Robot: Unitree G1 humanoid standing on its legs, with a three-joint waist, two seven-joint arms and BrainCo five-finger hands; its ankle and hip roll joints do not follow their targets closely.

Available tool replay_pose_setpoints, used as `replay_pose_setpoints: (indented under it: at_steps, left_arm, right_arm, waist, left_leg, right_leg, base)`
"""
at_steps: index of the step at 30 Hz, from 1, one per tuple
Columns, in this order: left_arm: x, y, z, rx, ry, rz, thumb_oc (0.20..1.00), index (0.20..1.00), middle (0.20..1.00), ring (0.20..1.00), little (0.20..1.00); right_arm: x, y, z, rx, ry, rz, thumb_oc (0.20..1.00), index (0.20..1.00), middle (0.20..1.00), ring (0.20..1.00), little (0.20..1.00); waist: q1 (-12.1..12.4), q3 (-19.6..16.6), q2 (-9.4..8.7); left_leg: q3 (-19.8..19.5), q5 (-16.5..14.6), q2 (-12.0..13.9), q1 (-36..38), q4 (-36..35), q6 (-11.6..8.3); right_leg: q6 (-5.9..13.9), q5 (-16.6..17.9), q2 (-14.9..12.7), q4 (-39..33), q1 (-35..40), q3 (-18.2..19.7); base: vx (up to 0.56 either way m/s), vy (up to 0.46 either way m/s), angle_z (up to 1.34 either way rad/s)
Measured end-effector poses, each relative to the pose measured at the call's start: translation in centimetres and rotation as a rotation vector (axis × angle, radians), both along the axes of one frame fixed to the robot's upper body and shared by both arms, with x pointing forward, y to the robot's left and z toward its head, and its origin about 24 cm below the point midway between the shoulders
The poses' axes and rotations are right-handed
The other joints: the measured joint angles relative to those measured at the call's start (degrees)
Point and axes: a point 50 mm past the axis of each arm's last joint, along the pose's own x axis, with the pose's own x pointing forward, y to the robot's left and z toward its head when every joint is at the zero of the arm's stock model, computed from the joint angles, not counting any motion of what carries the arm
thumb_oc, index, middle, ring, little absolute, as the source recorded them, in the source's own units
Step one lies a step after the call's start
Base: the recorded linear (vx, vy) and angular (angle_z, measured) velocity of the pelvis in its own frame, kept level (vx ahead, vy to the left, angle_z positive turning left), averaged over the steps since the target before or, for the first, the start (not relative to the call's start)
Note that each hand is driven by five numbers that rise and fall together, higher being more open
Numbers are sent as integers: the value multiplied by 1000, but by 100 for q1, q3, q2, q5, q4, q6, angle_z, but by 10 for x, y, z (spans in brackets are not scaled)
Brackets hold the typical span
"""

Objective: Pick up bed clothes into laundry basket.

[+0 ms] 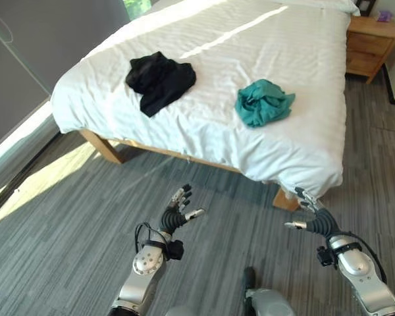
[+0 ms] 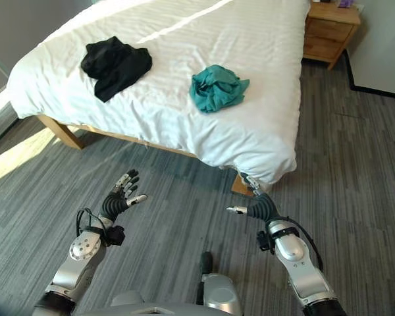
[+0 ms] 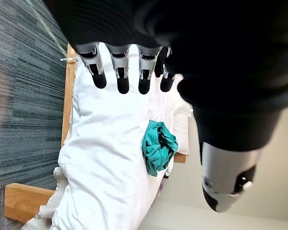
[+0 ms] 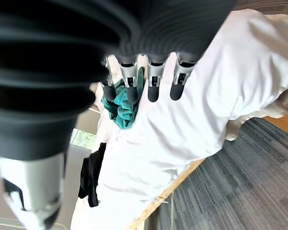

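- I'm looking down at the bed from its foot end, both arms held out low over the grey floor, the right fingertips close to the hanging cover.
- Left robot hand: fingers straight and spread, holding nothing. Right robot hand: also open and empty, near the bed's corner.
- Two garments on the white cover: a black garment towards the left edge, a teal garment closer to my right side, the two well apart.
- Both look soft, light and crumpled, so I'd expect them to sag and trail; I'd pinch the teal one at the top of its bunched mound, gathering several folds.
- A wooden nightstand stands beside the bed's far end.
- Something small and purple sits on it, I think, too small to identify.
- No print or labels I can read.
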Motion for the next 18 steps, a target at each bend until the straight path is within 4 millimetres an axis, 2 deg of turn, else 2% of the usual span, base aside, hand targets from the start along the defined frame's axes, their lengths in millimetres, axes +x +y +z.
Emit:
replay_pose_setpoints:
  at_steps: [1,3,4,5,6,7,10,12,13,14,15,16,17,18]
  left_arm:
    - [2,-1,2,-4,-10,2,1000,1000,1000,1000,1000]
    - [-3,0,-1,-6,2,8,1000,1000,1000,1000,1000]
    - [-4,1,-2,-5,8,15,1000,1000,1000,1000,1000]
    - [-5,2,-3,-4,13,23,1000,1000,1000,1000,1000]
    - [-6,4,-4,-3,17,33,1000,1000,1000,1000,1000]
    - [-7,5,-5,-2,21,42,1000,1000,1000,1000,1000]
    - [-9,6,-8,-1,33,58,1000,1000,1000,1000,1000]
    - [-9,5,-9,-4,37,68,1000,1000,1000,1000,1000]
    - [-10,7,-9,-6,40,83,1000,1000,1000,1000,1000]
    - [-9,14,-8,2,34,119,1000,1000,1000,1000,1000]
    - [-7,21,-5,11,22,151,1000,1000,1000,1000,1000]
    - [-5,26,-2,18,9,173,1000,1000,1000,1000,1000]
    - [-4,35,2,30,-5,212,1000,1000,1000,1000,1000]
    - [-3,41,5,38,-16,236,1000,1000,1000,1000,1000]
  right_arm:
    - [2,3,2,6,-10,7,1000,1000,1000,1000,1000]
    - [4,7,3,9,-19,22,1000,1000,1000,1000,1000]
    - [4,8,3,8,-17,26,1000,1000,1000,1000,1000]
    - [3,9,2,7,-15,28,1000,1000,1000,1000,1000]
    - [3,9,1,3,-13,27,1000,1000,1000,1000,1000]
    - [1,7,0,0,-11,17,1000,1000,1000,1000,1000]
    - [-2,2,-1,-4,-9,-20,1000,1000,1000,1000,1000]
    - [-7,-10,-1,-20,-16,-87,1000,1000,1000,1000,1000]
    - [-9,-14,0,-43,-26,-108,1000,1000,1000,1000,1000]
    - [-8,-14,1,-66,-42,-123,1000,1000,1000,1000,1000]
    - [-8,-11,4,-81,-66,-125,1000,1000,1000,1000,1000]
    - [-8,-11,8,-91,-85,-126,1000,1000,1000,1000,1000]
    - [-4,-13,17,-124,-135,-144,1000,1000,1000,1000,1000]
    - [1,-18,26,-151,-186,-181,1000,1000,1000,1000,1000]
  waist:
    - [138,36,-123]
    - [322,50,-84]
    - [408,69,-79]
    - [420,61,-19]
    - [432,71,38]
    - [416,65,101]
    - [416,53,246]
    - [390,56,392]
    - [477,49,485]
    - [587,99,337]
    - [664,138,201]
    - [633,162,101]
    - [679,212,10]
    - [707,208,2]
  left_leg:
    - [152,-222,-215,-70,-201,92]
    - [436,-325,-480,-308,-1176,236]
    - [496,-279,-517,-307,-1963,311]
    - [468,-167,-496,-278,-2672,423]
    - [411,-36,-429,-218,-3253,520]
    - [307,117,-361,-213,-3634,531]
    - [118,349,-202,-258,-4138,629]
    - [24,376,-78,-162,-4562,624]
    - [100,776,-102,24,-4633,599]
    - [234,894,-268,85,-4507,637]
    - [396,796,-418,96,-4381,718]
    - [477,693,-501,113,-4329,750]
    - [606,528,-593,84,-4105,892]
    - [703,409,-621,94,-4022,937]
  right_leg:
    - [-42,39,-76,-60,44,158]
    - [-2,77,-4,-276,272,336]
    - [23,9,57,-300,385,432]
    - [146,-116,141,-309,509,506]
    - [110,-134,215,-299,661,510]
    - [142,-220,280,-298,793,541]
    - [259,-453,332,-302,1042,803]
    - [470,-628,263,-299,1208,1001]
    - [576,-740,184,-321,1248,1124]
    - [621,-827,-48,-333,1259,1352]
    - [690,-790,-221,-330,1252,1390]
    - [729,-718,-344,-309,1255,1379]
    - [760,-691,-510,-295,1288,1452]
    - [818,-591,-569,-292,1285,1444]
  base:
    - [370,136,-74]
    - [369,159,-67]
    - [381,155,-53]
    - [379,143,-46]
    - [380,137,-33]
    - [374,163,-28]
    - [363,199,-40]
    - [341,252,-46]
    - [199,173,-78]
    - [278,324,-89]
    - [216,236,-74]
    - [319,348,-48]
    - [297,354,-38]
    - [410,457,-42]
